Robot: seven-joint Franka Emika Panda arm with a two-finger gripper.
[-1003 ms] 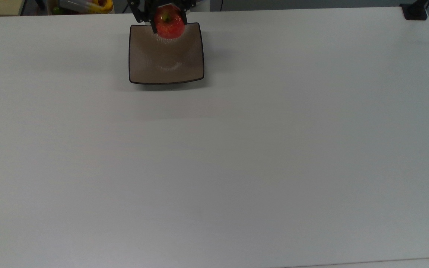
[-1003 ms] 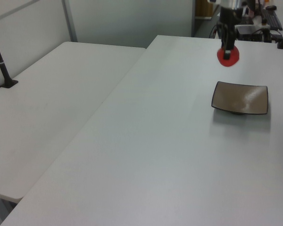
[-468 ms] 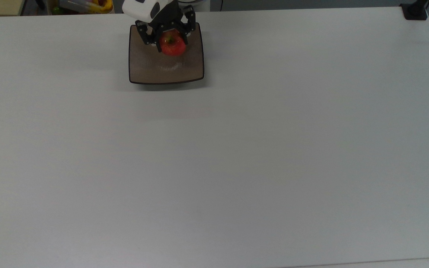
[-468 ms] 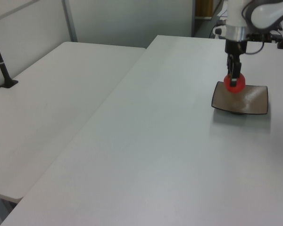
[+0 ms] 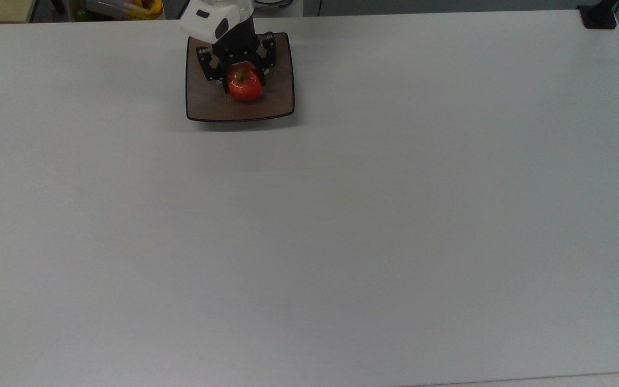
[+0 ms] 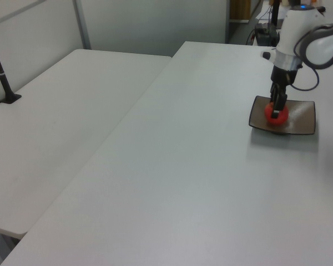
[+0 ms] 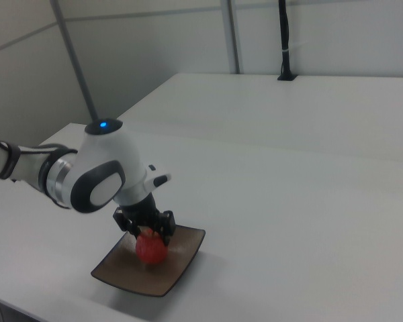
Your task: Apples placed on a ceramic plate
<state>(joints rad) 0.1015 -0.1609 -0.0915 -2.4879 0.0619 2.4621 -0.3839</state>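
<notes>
The red apple sits low over the middle of the square brown ceramic plate, near the far edge of the white table in the top view. My gripper comes down from above, its black fingers shut on the apple's sides. In the left view the apple looks to rest on the plate under the gripper. From the right view, the apple lies in the plate, with the gripper covering its top.
A yellow container with items stands beyond the table's far edge, at the top view's upper left. A black mount sits at the upper right corner. A second white table with a black pole adjoins.
My gripper has come down with the apple, from above the plate's far rim to the plate's middle. The plate has stayed where it was.
</notes>
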